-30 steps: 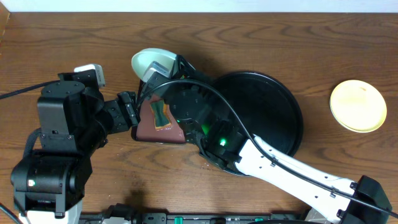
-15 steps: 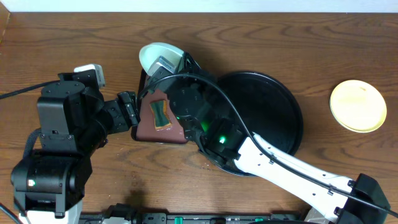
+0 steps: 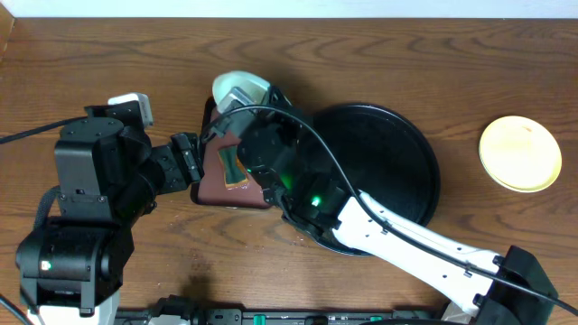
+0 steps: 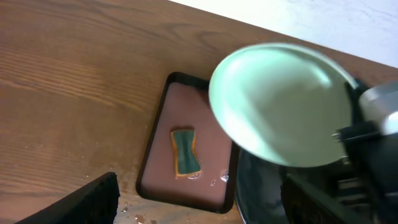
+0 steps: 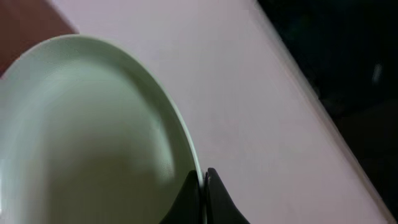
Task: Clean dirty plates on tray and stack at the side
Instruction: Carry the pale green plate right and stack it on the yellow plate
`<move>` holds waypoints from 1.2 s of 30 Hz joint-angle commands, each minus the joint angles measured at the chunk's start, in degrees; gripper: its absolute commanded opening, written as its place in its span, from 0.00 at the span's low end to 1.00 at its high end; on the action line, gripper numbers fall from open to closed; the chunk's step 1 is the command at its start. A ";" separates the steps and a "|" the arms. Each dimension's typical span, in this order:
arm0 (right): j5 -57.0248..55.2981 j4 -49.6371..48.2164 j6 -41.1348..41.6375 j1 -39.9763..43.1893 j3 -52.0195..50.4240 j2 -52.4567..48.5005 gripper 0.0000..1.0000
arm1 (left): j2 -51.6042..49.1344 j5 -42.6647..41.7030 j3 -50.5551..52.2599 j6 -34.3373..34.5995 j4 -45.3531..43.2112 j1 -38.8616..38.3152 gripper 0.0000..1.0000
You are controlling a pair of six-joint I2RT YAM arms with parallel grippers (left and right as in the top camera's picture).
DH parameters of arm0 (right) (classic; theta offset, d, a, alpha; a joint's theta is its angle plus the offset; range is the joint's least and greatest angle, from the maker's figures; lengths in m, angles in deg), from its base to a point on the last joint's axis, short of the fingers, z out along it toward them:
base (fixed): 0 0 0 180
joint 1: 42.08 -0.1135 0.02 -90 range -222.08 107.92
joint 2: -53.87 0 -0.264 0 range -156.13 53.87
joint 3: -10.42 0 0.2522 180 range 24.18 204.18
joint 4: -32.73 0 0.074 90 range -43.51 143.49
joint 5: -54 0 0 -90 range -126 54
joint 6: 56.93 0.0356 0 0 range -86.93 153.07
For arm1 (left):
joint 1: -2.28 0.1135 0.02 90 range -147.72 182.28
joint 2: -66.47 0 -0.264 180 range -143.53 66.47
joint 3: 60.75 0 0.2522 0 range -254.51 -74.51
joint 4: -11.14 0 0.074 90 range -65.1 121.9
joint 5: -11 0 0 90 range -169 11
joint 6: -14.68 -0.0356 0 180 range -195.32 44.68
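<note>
The right gripper (image 5: 202, 186) is clamped on the rim of 1 mint plate (image 4: 280, 102), held tilted over the far end of the brown tray (image 4: 186, 106). The left gripper (image 3: 188, 155) gapes wide beside that tray. The yellow plate (image 3: 519, 153) lies right of the black tray (image 3: 397, 171).

The plate (image 4: 280, 102) pinched in the right gripper (image 5: 203, 186) looks smooth and glazed. Beneath the left gripper's (image 4: 205, 208) spread jaws, the wooden table (image 4: 62, 93) shows grain, the brown tray (image 4: 186, 106) is matt and wet-spotted, and its sponge (image 4: 185, 152) is rough. The black tray (image 3: 397, 171) is glossy.

Sponge (image 4: 186, 152) on brown tray (image 4: 186, 107)
</note>
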 commanded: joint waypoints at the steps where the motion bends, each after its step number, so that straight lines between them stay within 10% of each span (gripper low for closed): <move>1: -5.40 2.95 16.65 0.48 0.50 -0.09 0.01 | 0.00 -0.35 -0.98 0.11 0.00 0.26 0.84; 8: 17.33 20.57 45.77 9.70 0.70 3.96 0.01 | 0.00 -0.35 -0.98 0.11 0.00 0.26 0.84; 15: 50.71 31.65 60.52 36.52 0.72 10.86 0.01 | 0.00 -0.35 -0.98 0.11 0.00 0.26 0.84; 26: 66.23 46.51 61.92 81.61 0.44 12.33 0.01 | 0.00 -0.35 -0.98 0.09 0.00 0.28 0.84; 36: 66.20 48.33 59.49 99.97 0.37 -0.74 0.01 | 0.00 -0.35 -0.98 0.09 0.00 0.26 0.84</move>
